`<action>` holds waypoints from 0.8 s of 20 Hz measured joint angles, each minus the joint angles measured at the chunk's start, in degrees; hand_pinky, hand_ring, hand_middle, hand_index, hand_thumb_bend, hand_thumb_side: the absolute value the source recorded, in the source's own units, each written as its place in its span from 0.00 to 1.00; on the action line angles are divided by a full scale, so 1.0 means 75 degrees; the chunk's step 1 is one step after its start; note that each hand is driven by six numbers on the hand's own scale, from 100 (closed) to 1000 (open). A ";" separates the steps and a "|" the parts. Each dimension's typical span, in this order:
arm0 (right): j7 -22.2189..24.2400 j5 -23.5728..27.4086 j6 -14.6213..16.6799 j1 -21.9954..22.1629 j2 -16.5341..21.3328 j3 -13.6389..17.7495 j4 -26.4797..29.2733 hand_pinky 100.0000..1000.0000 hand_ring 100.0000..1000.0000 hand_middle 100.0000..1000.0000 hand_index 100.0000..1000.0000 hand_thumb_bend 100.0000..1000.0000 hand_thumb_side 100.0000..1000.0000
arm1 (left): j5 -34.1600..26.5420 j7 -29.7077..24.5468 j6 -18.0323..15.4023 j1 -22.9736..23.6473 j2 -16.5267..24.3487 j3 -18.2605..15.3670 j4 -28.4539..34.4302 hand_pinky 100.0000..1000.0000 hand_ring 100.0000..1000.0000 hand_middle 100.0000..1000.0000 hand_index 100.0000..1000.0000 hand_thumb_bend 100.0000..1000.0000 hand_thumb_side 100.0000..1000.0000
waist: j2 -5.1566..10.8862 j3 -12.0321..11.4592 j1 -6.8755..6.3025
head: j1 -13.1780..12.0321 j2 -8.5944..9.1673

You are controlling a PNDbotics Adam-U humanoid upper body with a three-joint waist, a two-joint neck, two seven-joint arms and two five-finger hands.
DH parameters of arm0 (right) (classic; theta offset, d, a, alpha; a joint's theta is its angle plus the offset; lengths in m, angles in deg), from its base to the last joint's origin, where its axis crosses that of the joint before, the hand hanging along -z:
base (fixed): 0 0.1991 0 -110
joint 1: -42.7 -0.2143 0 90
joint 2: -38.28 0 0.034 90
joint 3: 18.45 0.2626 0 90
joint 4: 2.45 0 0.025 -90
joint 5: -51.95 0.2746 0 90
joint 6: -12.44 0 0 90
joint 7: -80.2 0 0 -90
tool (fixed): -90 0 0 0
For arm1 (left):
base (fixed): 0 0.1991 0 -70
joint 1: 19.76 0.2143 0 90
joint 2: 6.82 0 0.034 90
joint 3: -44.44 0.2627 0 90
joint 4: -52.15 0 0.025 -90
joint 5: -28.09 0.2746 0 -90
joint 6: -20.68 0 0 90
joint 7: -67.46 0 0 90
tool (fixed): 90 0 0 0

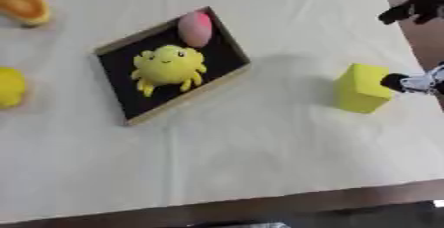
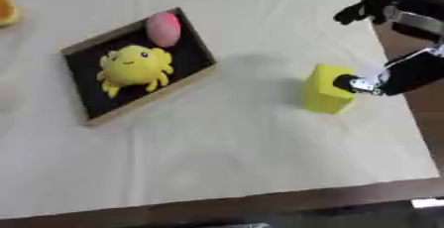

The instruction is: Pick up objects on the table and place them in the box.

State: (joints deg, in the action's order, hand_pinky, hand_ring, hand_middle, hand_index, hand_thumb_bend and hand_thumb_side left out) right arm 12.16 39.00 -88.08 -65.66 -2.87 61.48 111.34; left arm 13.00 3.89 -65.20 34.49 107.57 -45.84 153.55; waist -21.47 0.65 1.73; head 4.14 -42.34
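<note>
Right hand (image 2: pixel 406 48): seen best in the right eye view, entering from the right edge over the table's right side; dark, spread above the yellow block, one fingertip (image 2: pixel 347 83) above the block, not touching it, another finger (image 2: pixel 368 9) arched well above and behind it; not closed on the block.
Yellow block (image 2: pixel 326 89): upright on the table near the right edge, just below the lower fingertip, well apart from the box.
Box (image 2: pixel 78 47): shallow tray with a pale wooden rim and a black floor, lying askew left of centre.
Yellow plush crab (image 2: pixel 133 67): inside the box, on the black floor, face up.
Pink egg-shaped object (image 2: pixel 163 28): inside the box at its far corner, just beyond the crab.
Table (image 2: pixel 225 152): covered in pale cream cloth, dark front edge along the bottom.

Left eye view, same scene shifted right:
Orange fruit slice (image 1: pixel 24 5): at the top left corner, on the cloth, well apart from the box.
Yellow round object (image 1: pixel 10 87): at the left edge, partly cut off, left of the box.
Right hand, left eye view: only a lower fingertip above the block and a dark upper finger at the right edge.
Left hand: not visible in either view.
</note>
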 measured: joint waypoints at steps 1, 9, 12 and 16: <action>0.0028 -0.0022 -0.0040 0.0028 0.0000 0.0000 0.0000 0.84 0.91 0.83 0.93 0.41 0.36 | 0.0000 0.0000 0.0000 0.0000 0.0000 0.0000 0.0000 0.82 0.92 0.88 0.99 0.37 0.58 | -0.0001 -0.0008 0.0000 | 0.0004 0.0000; 0.0175 -0.0082 -0.0306 0.0086 -0.0092 -0.0120 -0.0015 0.84 0.90 0.83 0.92 0.41 0.36 | 0.0000 0.0000 0.0002 -0.0002 0.0000 0.0001 0.0000 0.82 0.92 0.88 0.99 0.37 0.58 | -0.0008 -0.0102 -0.0034 | 0.0063 0.0004; 0.0211 -0.0082 -0.0330 0.0048 -0.0181 -0.0217 -0.0129 0.84 0.90 0.83 0.92 0.41 0.35 | 0.0000 -0.0001 0.0004 -0.0006 -0.0003 0.0002 0.0000 0.82 0.92 0.88 0.99 0.37 0.58 | -0.0008 -0.0126 -0.0061 | 0.0081 0.0005; 0.0304 -0.0085 -0.0340 -0.0007 -0.0289 -0.0368 -0.0355 0.84 0.91 0.83 0.92 0.43 0.34 | -0.0001 -0.0002 0.0005 -0.0019 -0.0006 0.0004 0.0001 0.82 0.92 0.88 0.99 0.37 0.58 | -0.0008 -0.0160 -0.0092 | 0.0121 0.0006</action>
State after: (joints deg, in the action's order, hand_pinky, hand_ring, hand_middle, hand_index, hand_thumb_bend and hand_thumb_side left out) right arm 14.44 38.36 -90.63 -65.71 -5.04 58.72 108.68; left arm 12.99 3.87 -65.16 34.35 107.53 -45.80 153.55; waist -21.53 -0.54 1.04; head 5.05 -42.29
